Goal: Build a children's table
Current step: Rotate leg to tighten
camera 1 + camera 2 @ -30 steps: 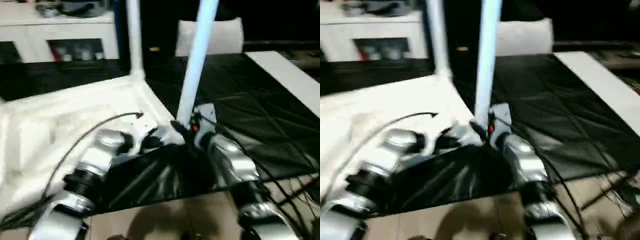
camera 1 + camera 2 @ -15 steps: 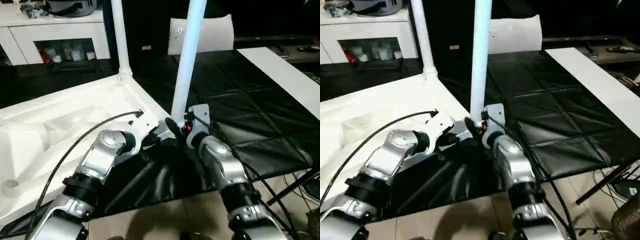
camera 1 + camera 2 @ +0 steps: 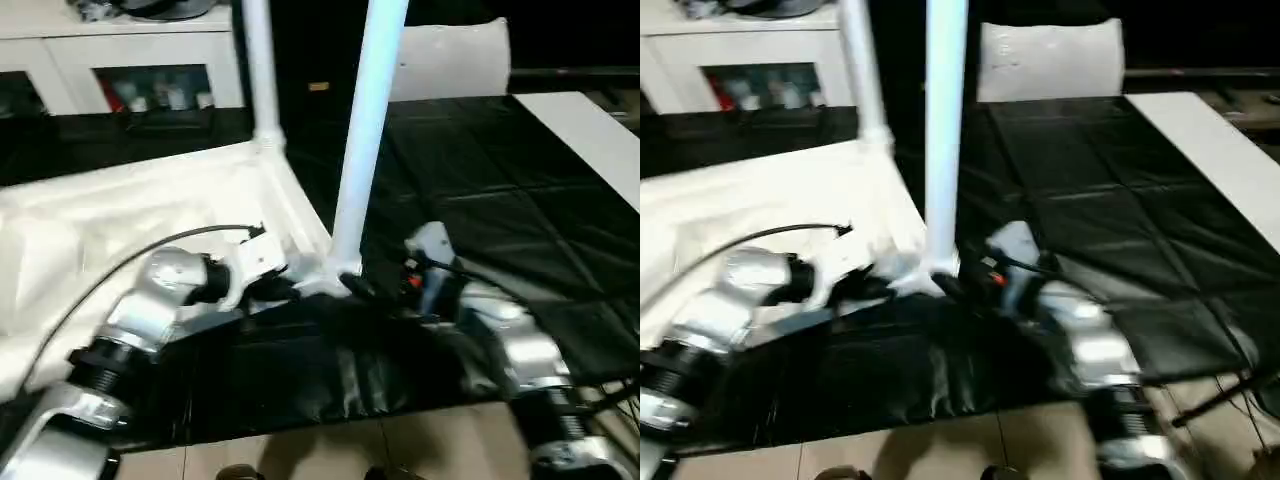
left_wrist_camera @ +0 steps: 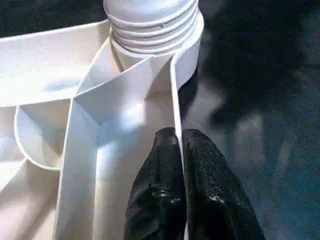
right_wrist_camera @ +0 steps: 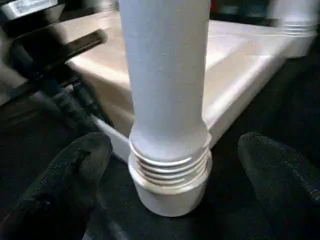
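The children's table lies upside down on the black work table, its ribbed white top (image 3: 150,210) at the left. Two white legs stand upright in corner sockets: a far leg (image 3: 260,70) and a near leg (image 3: 362,150). My left gripper (image 4: 180,145) is shut on the thin rim wall of the top, just beside the near corner socket (image 4: 150,30). My right gripper (image 5: 175,165) is open at the threaded base of the near leg (image 5: 167,100). Its black fingers (image 5: 75,170) stand wide on either side of the leg, not touching it.
The black-covered work table (image 3: 500,180) stretches to the right, with a long white panel (image 3: 590,140) at its far right. A white cabinet with glass doors (image 3: 120,60) stands behind at the left, a white block (image 3: 450,60) behind the legs. The table's front edge meets tan floor (image 3: 350,450).
My right gripper's fingers have spread away from the near leg's base and the wrist has drawn back a little. The left gripper keeps its pinch. The head camera has shifted.
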{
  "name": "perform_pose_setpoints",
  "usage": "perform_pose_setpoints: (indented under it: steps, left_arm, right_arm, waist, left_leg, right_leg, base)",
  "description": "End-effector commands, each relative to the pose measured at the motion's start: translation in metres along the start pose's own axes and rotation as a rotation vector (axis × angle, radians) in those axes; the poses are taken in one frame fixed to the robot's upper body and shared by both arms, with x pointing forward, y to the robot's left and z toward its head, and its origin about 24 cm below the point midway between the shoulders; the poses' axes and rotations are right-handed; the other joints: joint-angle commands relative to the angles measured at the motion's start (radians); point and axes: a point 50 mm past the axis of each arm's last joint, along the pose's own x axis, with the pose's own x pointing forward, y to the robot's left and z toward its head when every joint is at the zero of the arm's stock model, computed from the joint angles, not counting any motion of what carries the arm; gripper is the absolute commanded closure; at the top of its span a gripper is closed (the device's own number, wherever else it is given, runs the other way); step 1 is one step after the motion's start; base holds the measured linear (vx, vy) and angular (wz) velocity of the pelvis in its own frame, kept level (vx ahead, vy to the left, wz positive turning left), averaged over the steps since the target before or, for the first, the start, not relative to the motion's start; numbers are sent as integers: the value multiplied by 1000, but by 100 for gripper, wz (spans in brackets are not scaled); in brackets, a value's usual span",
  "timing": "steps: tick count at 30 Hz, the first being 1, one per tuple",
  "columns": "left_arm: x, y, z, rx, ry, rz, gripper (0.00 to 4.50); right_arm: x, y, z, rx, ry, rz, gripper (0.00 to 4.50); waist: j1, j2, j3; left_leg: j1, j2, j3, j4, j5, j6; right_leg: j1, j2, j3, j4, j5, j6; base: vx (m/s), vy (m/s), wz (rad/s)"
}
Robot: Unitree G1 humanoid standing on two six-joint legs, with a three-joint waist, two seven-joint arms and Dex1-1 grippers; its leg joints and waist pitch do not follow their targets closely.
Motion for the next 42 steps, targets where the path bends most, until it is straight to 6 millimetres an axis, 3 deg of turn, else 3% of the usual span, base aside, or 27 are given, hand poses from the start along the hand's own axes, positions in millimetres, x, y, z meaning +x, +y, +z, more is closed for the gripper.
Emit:
perform_pose_setpoints:
  steps: [1,4,9,15,21,35,42]
  left_arm:
    - [3,-4,8,80,1,-137,450]
    - [1,-5,8,103,14,-192,450]
    - [2,-7,10,153,19,-289,450]
    - [5,-8,15,188,16,-353,450]
    - [8,-13,15,229,39,-430,450]
    - [12,-13,17,254,42,-457,450]
    - [10,-14,12,245,48,-452,450]
  right_arm:
    - [-3,4,3,-32,24,121,3]
    - [-5,6,3,-60,60,198,3]
    - [-2,8,3,-136,132,307,3]
    - [1,14,3,-149,149,382,3]
    - [3,17,4,-123,148,460,3]
    - [4,21,0,-95,183,539,124]
    - [4,23,-2,-98,197,557,174]
  waist:
    - [3,0,-71]
    - [13,0,-67]
    - [17,-3,-67]
    - [30,1,-71]
    - [35,-4,-73]
    - [37,-6,-71]
    - [37,-7,-73]
  left_leg:
    - [-3,8,17,-58,-178,57]
    - [4,10,19,-61,-221,40]
    - [5,12,19,-62,-232,26]
    - [9,16,21,-59,-240,19]
    - [3,16,22,-57,-213,28]
    - [3,15,22,-57,-226,18]
    - [1,15,22,-56,-207,20]
  right_leg:
    - [73,-40,50,-57,-211,-205]
    - [66,-41,52,-67,-305,-178]
    - [62,-40,57,-66,-344,-162]
    - [59,-36,63,-55,-261,-198]
    - [63,-38,64,-51,-261,-189]
    - [63,-39,63,-58,-322,-164]
    - [64,-37,63,-52,-285,-174]
  base:
    - [0,0,0]
    - [0,0,0]
    - [0,0,0]
    - [0,0,0]
    - [0,0,0]
    - [0,0,0]
    - [0,0,0]
